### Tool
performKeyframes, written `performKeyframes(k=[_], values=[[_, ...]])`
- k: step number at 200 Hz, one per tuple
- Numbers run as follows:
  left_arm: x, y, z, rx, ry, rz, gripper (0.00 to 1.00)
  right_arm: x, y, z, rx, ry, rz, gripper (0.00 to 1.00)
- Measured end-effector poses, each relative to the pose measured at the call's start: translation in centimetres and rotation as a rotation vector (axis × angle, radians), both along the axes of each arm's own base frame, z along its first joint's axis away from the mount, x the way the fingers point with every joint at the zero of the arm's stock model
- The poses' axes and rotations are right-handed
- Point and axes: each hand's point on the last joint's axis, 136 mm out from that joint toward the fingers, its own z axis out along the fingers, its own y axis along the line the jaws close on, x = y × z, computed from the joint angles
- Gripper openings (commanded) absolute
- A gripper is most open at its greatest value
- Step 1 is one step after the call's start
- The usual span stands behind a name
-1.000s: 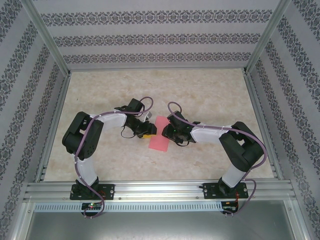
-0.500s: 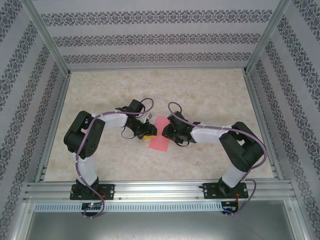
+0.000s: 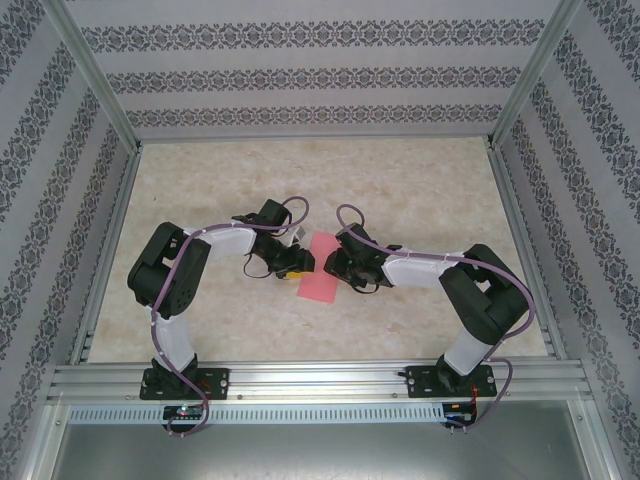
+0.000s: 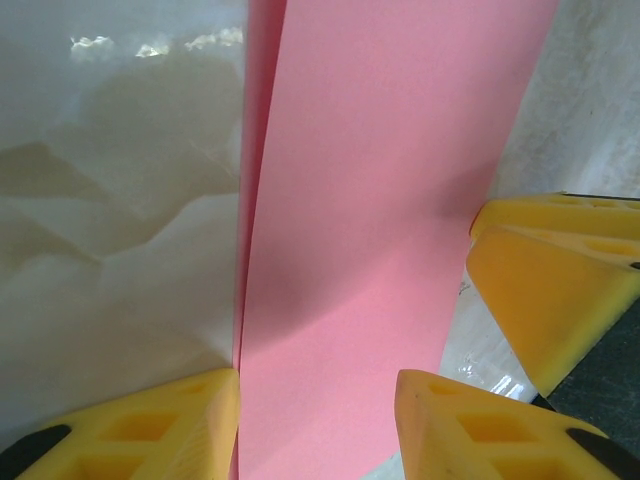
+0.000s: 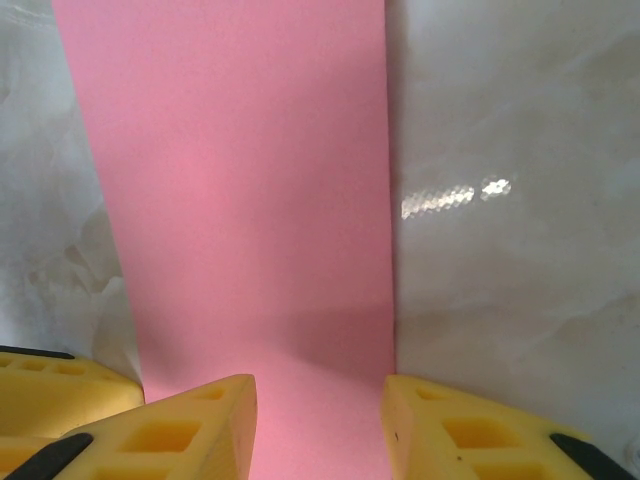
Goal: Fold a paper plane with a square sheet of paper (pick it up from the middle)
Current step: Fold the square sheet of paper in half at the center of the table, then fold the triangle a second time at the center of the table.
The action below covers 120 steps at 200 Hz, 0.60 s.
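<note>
Left wrist view: the yellow-fingered left gripper (image 4: 315, 380) stands apart at the bottom edge, the thin pink-red paper sheet (image 4: 380, 200), folded into a strip, running between its fingers toward the top. The right gripper (image 5: 318, 382) straddles it likewise, fingers apart, on the pale marbled table (image 5: 520, 250).

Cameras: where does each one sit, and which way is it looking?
Top external: above and behind, looking down on the table, where left claw and right claw meet at the pink paper.
Left wrist: on the left arm, looking past its yellow fingers along the paper.
Right wrist: likewise, from the opposite side.
Shared: all see the pink paper.
</note>
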Motion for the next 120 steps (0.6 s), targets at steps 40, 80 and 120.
performKeyframes(k=[40, 80, 120], values=[[0.0, 0.0, 0.04, 0.0, -0.001, 0.0, 0.48, 0.0, 0.0, 0.0, 0.0, 0.0, 0.0, 0.4], [-0.18, 0.3, 0.28, 0.047, -0.035, 0.002, 0.52, 0.0, 0.0, -0.03, 0.001, -0.001, 0.0, 0.39], [-0.21, 0.77, 0.1, 0.073, -0.044, 0.011, 0.51, -0.01, -0.01, -0.04, 0.001, -0.001, 0.0, 0.39]])
